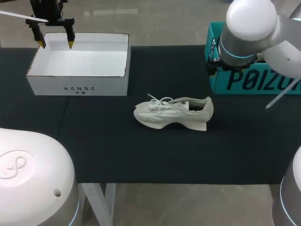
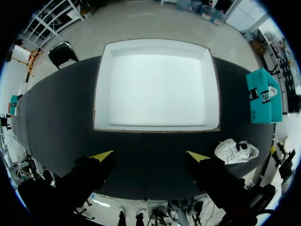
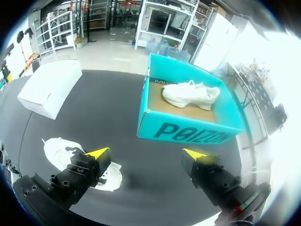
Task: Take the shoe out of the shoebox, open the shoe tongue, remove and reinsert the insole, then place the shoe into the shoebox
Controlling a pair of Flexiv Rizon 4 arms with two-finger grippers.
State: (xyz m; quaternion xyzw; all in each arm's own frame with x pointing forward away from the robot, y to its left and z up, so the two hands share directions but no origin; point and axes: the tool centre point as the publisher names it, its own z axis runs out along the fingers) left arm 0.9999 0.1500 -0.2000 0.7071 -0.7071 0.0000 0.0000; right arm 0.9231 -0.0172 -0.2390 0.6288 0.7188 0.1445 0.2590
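A pale white shoe [image 1: 174, 113] lies on its sole on the black table mat, toe toward my left; it also shows beside the right finger as the shoe [image 2: 236, 151] and partly behind a finger as the shoe [image 3: 61, 153]. The teal shoebox [image 1: 254, 82] stands at the back right, partly hidden by my right arm. Inside the teal shoebox [image 3: 188, 132] lies another white shoe [image 3: 190, 94]. My right gripper [image 3: 146, 154] hangs open above the mat in front of that box, holding nothing. My left gripper [image 1: 54, 42] is open over the white box's far left corner, empty.
An empty white open box [image 1: 77, 63] stands at the back left; under the left gripper [image 2: 150, 156] the white box [image 2: 155, 84] fills the space ahead. The black mat [image 1: 141, 155] covers the table to its front edge.
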